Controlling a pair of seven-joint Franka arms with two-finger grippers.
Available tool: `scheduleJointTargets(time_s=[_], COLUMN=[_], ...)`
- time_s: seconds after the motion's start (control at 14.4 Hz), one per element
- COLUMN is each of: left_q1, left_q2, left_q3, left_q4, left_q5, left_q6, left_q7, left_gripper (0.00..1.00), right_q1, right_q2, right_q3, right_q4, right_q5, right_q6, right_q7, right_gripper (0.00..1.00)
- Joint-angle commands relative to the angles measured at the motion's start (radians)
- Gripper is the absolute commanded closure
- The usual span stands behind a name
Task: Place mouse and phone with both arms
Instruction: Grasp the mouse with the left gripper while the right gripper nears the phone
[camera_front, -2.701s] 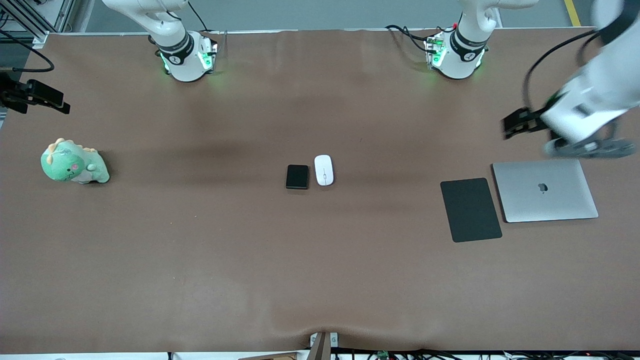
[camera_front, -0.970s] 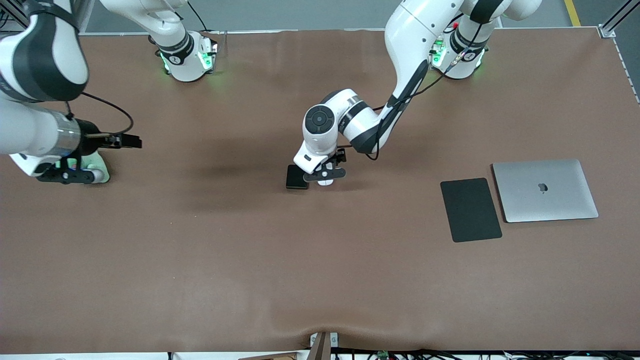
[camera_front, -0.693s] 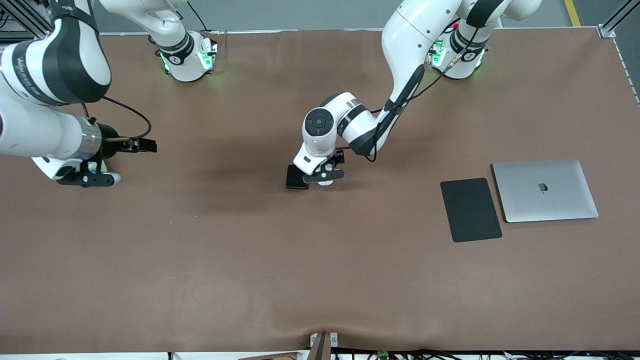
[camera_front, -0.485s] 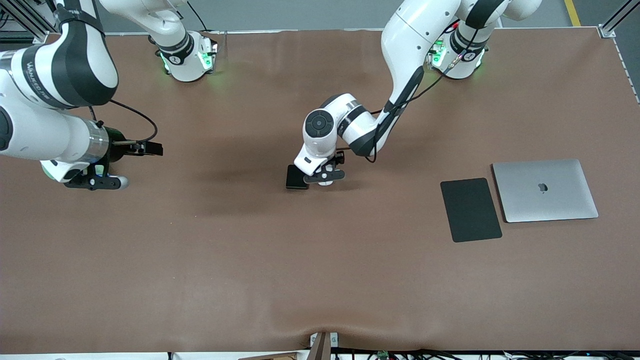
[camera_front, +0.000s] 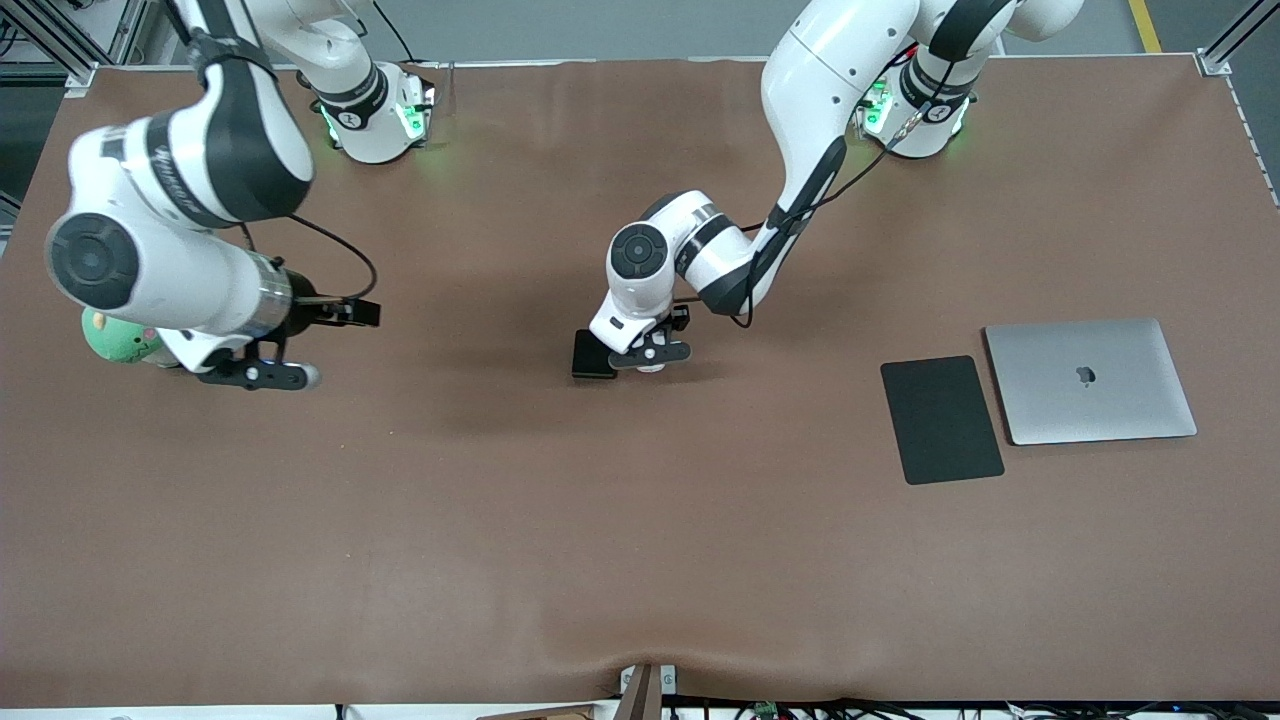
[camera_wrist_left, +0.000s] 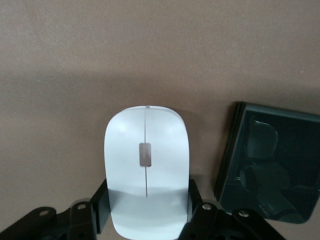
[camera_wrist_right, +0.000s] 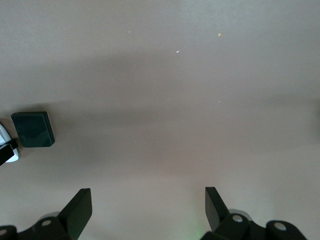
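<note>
The table (camera_front: 640, 560) holds a laptop (camera_front: 1090, 380) and pad (camera_front: 941, 419) near the left arm's end. Mid-table, the left gripper (camera_wrist_left: 146, 212) squeezes the mouse (camera_wrist_left: 146, 172) beside the phone (camera_wrist_left: 272, 175). The right gripper (camera_wrist_right: 148, 205) hangs wide near the dinosaur (camera_front: 112, 340).

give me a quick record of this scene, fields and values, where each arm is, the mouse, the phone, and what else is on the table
left pincer: down at the mouse, one finger on each side of it, touching or nearly so
right pincer: open, over bare table between the dinosaur and the phone
mouse: on the table, beside the phone
phone: flat on the table, ungrasped
mouse pad: beside the laptop, toward the left arm's end
laptop: closed
plush dinosaur: toward the right arm's end, partly hidden by the right arm
</note>
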Motion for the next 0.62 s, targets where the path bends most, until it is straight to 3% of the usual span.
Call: scheduleJointTargets(time_s=[0.0, 0.35, 0.55], left_q1=[0.041, 0.204, 0.265], left_q2=[-0.054, -0.206, -0.263], left_q3=[0.010, 0.009, 0.010], left_q4=[0.010, 0.002, -0.011], left_q5=[0.023, 0.024, 0.026], left_q6=[-0.066, -0.237, -0.287], left_q7=[0.008, 0.203, 0.217], left_gripper=[0.96, 1.00, 1.00], right_q1=[0.054, 0.123, 0.160], right_q2=[0.027, 0.076, 0.111], right_q3=[-0.006, -0.002, 0.012], right_q4=[-0.006, -0.006, -0.006], right_q5=[0.015, 0.029, 0.074], right_q6=[0.046, 0.117, 0.181], right_q7=[0.078, 0.125, 0.180], right_gripper=[0.00, 0.00, 0.00])
